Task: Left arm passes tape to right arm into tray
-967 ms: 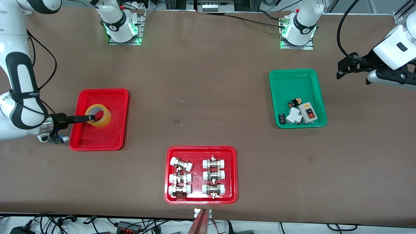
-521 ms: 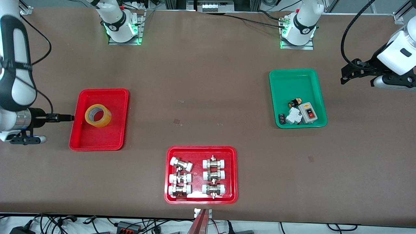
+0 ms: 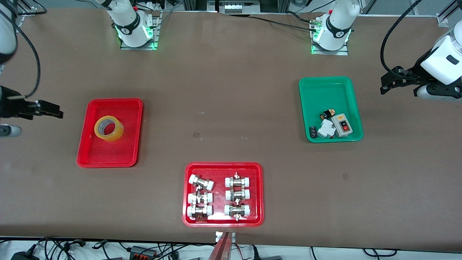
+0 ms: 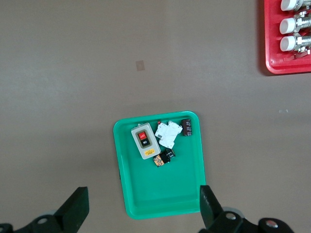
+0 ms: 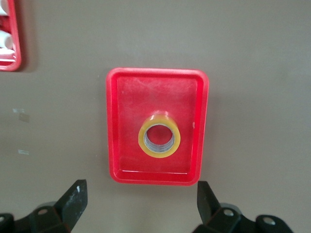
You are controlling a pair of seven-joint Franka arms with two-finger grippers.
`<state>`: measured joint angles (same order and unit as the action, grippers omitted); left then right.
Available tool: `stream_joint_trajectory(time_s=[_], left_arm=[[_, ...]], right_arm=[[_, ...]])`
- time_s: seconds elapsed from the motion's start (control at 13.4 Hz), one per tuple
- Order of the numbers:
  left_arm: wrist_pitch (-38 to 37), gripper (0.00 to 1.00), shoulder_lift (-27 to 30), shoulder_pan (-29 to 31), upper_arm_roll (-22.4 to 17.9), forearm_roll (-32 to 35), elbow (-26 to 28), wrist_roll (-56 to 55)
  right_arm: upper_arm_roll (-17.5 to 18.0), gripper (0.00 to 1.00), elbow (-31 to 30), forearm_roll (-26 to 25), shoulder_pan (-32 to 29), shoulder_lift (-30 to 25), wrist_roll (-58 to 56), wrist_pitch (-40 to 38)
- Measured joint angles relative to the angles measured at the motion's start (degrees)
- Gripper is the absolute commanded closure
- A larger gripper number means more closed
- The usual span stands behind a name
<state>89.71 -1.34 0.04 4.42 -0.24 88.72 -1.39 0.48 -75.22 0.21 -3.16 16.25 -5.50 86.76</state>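
The yellow tape [image 3: 109, 128] lies flat in the plain red tray [image 3: 108, 159] toward the right arm's end of the table, its hollow core facing up. My right gripper [image 3: 54, 110] hangs open and empty above the table just outside that tray. In the right wrist view the tape [image 5: 159, 134] sits inside the tray [image 5: 158, 73], with the right gripper [image 5: 140, 194] spread wide over bare table off the tray's rim. My left gripper [image 3: 384, 85] is open and empty, up in the air beside the green tray [image 3: 326, 86]. The left wrist view shows the left gripper [image 4: 142, 199] above that green tray [image 4: 160, 194].
The green tray holds a switch box [image 3: 343, 125] and small electrical parts. A second red tray [image 3: 223, 166] with several white-capped metal fittings lies mid-table, nearest the front camera. Both my arms reach in from opposite ends of the table.
The right gripper has drawn back from the tape and out of the red tray, toward the right arm's end of the table. The tape stays in the tray. The left gripper has shifted slightly.
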Motion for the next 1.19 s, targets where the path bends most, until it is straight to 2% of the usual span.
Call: stream_joint_trajectory(time_s=[0.45,0.82,0.97,1.19], left_arm=[[-0.1,0.0,0.0,0.0,0.0,0.0,0.0,0.0],[-0.6,0.0,0.0,0.0,0.0,0.0,0.1,0.0],[-0.6,0.0,0.0,0.0,0.0,0.0,0.1,0.0],[-0.6,0.0,0.0,0.1,-0.1,0.0,0.1,0.0]], right_arm=[[-0.5,0.0,1.3,0.0,1.3,0.1,1.8,1.0],[-2.3,0.0,-1.3,-0.3,3.4,-1.9,3.3,4.5],[-2.8,0.0,-4.3,-0.4,3.3,-3.8,3.3,5.8],[-2.9,0.0,-13.0,-0.5,3.3,-9.1,3.3,8.6]])
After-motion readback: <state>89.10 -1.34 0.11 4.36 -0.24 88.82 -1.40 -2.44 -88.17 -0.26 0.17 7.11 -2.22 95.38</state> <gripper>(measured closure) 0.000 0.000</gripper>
